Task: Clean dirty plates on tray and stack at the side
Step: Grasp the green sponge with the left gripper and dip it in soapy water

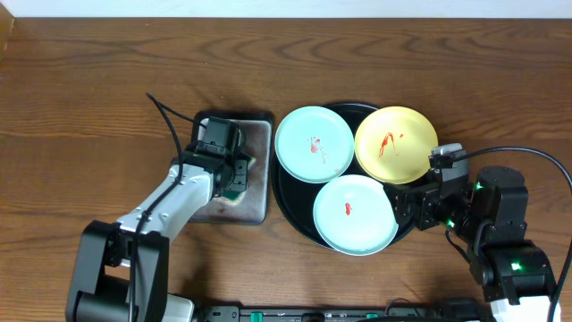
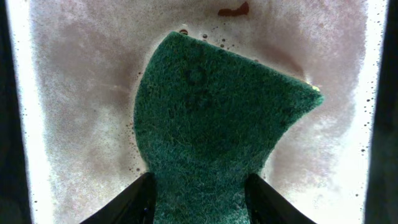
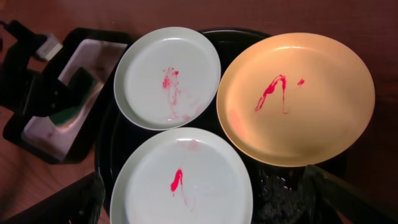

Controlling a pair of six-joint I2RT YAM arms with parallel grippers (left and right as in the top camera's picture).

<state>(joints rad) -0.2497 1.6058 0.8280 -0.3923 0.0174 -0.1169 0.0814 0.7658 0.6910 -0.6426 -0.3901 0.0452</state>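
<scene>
Three plates lie on the round black tray [image 1: 288, 210]: a light-blue plate [image 1: 313, 143] at the back left, a yellow plate [image 1: 396, 143] at the back right, and a second light-blue plate [image 1: 355, 213] in front. Each carries a red sauce smear. My right gripper [image 3: 205, 199] stands open above the right edge of the black tray. My left gripper [image 2: 200, 199] reaches down into the grey metal tray [image 2: 74, 93], its fingers pressed against both sides of a green sponge [image 2: 211, 118].
The grey rectangular tray [image 1: 259, 192] sits just left of the black tray, its wet floor showing a small red speck [image 2: 233, 9]. Bare wooden tabletop [image 1: 89, 89] extends to the left and back. A black cable [image 1: 165, 116] runs along the left arm.
</scene>
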